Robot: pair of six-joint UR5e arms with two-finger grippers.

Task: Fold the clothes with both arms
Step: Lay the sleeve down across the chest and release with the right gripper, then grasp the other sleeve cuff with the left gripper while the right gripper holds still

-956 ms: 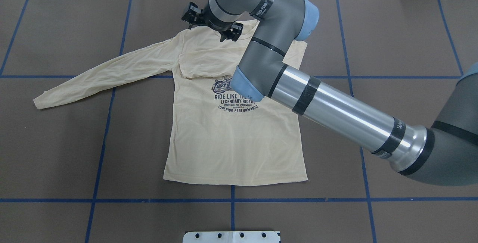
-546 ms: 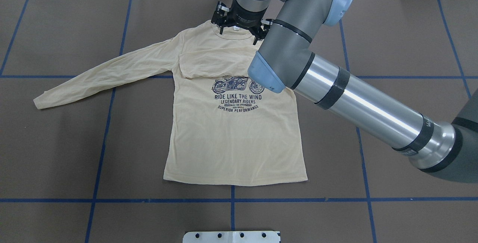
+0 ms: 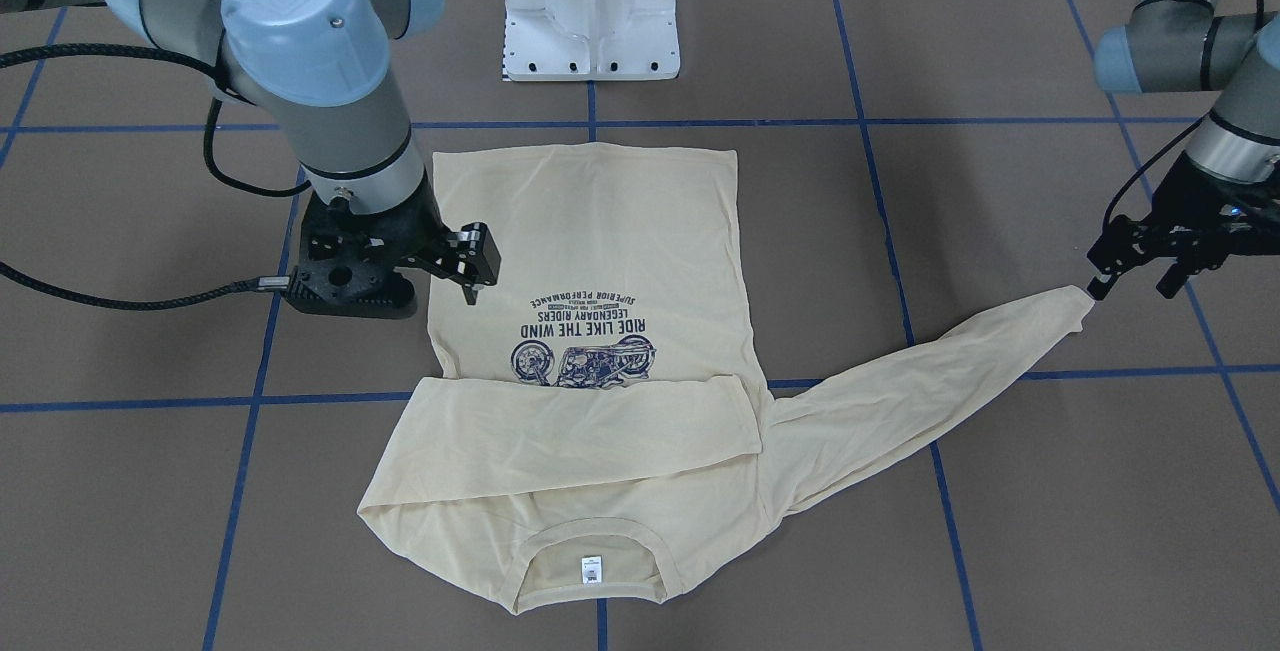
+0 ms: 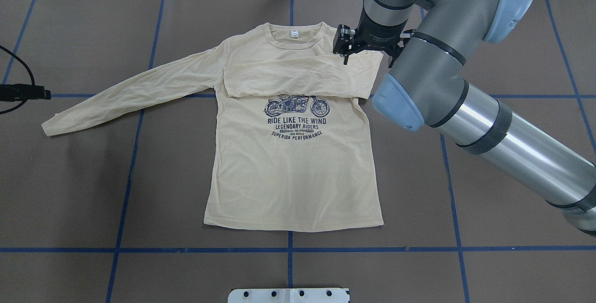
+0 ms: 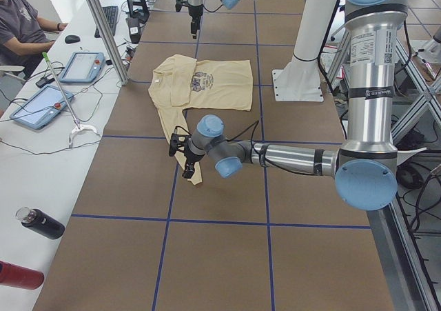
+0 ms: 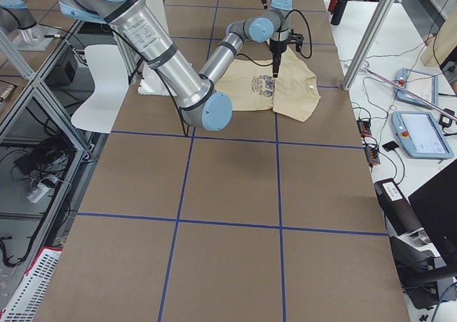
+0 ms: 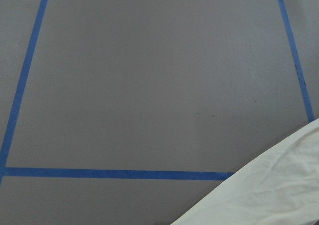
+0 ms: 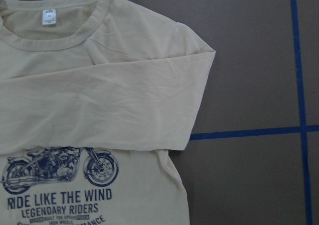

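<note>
The cream-yellow T-shirt [image 4: 293, 172] lies flat on the brown table, print side up, collar at the far side. One sleeve [image 4: 288, 77] is folded across the chest above the motorcycle print. The other sleeve [image 4: 130, 91] stretches out toward the table's left. My right gripper [image 4: 372, 46] hovers open over the shirt's right shoulder and holds nothing. The right wrist view shows that shoulder [image 8: 189, 55] and the folded sleeve below it. My left gripper [image 3: 1130, 286] stands open just beyond the outstretched sleeve's cuff [image 3: 1070, 306], apart from it. Part of that sleeve shows in a corner of the left wrist view.
The white pedestal base [image 3: 592, 21] stands at the robot's side of the table. Blue tape lines [image 4: 288, 249] grid the brown surface. A side desk [image 5: 62, 97] holds tablets, cables and bottles, and a person sits at it.
My right arm has swung from the collar's left side across to the shirt's right shoulder, uncovering collar and print. The left gripper has come into the overhead view's left edge. The shirt has not moved.
</note>
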